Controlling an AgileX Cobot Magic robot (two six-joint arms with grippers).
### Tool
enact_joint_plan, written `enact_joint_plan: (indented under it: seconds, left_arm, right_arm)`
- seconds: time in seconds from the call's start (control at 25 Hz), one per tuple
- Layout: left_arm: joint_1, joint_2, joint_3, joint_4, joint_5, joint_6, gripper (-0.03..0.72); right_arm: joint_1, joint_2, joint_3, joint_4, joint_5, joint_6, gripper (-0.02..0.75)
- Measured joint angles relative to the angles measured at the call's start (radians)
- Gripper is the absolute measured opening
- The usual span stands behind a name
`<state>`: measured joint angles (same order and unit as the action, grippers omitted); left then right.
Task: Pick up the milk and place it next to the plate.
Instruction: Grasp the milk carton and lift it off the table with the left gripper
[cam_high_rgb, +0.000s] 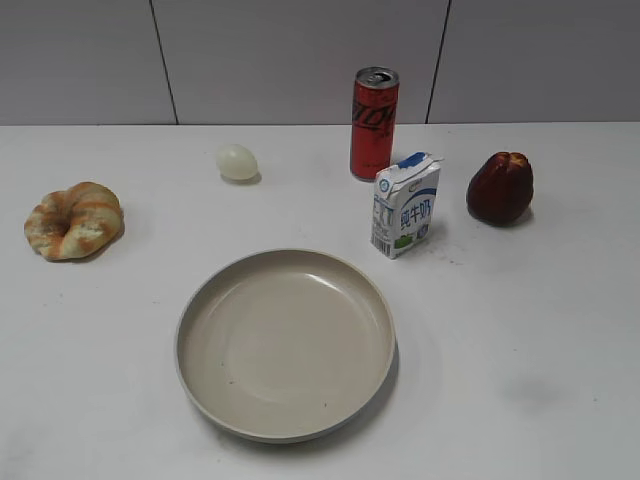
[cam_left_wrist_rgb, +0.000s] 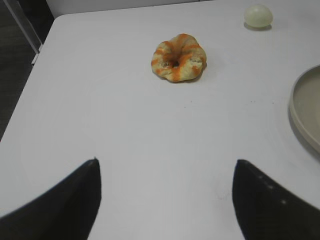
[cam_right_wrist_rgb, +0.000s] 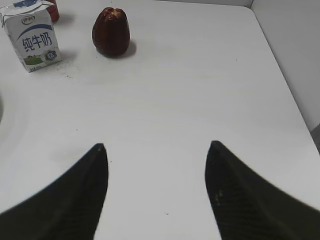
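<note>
The right tool (cam_right_wrist_rgb: 156, 150) hovers over bare counter (cam_right_wrist_rgb: 200, 90) with its jaws partly open, gripping nothing; the left tool (cam_left_wrist_rgb: 167, 167) is wide open and empty. The milk (cam_high_rgb: 405, 204) stands upright just behind the plate (cam_high_rgb: 286, 343), toward its right rim, in front of the red can (cam_high_rgb: 374, 123), with a dark red fruit (cam_high_rgb: 500, 187) to its right.

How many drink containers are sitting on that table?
2. The red can stands at the back, near the wall. The milk carton stands just in front of it and slightly right, beyond the plate. Nothing seems to hide a third.
</note>
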<state>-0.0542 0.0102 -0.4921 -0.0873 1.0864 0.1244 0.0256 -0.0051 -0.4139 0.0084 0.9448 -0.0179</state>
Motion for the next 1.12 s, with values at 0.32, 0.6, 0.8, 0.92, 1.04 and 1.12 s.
enact_joint_plan:
  seconds: [0.32,0.6,0.8,0.92,1.04,1.12]
  left_arm:
    - [0.0,0.0,0.0,0.0,0.0,0.0,0.604]
    - [0.0,0.011,0.0,0.0,0.0,0.0,0.594]
    - [0.0,0.136,-0.011,-0.004,-0.019,0.0,0.594]
    - [0.0,0.253,-0.033,-0.007,-0.134,0.0,0.594]
    - [-0.001,0.395,-0.046,-0.047,-0.312,0.0,0.594]
    - [-0.009,0.504,-0.055,-0.098,-0.418,0.0,0.594]
  right_arm:
    - [0.0,0.0,0.0,0.0,0.0,0.0,0.466]
    - [0.0,0.0,0.0,0.0,0.0,0.0,0.466]
    - [0.0,0.0,0.0,0.0,0.0,0.0,0.466]
    - [0.0,0.0,0.0,0.0,0.0,0.0,0.466]
    - [0.0,0.0,0.0,0.0,0.0,0.0,0.466]
    - [0.0,0.0,0.0,0.0,0.0,0.0,0.466]
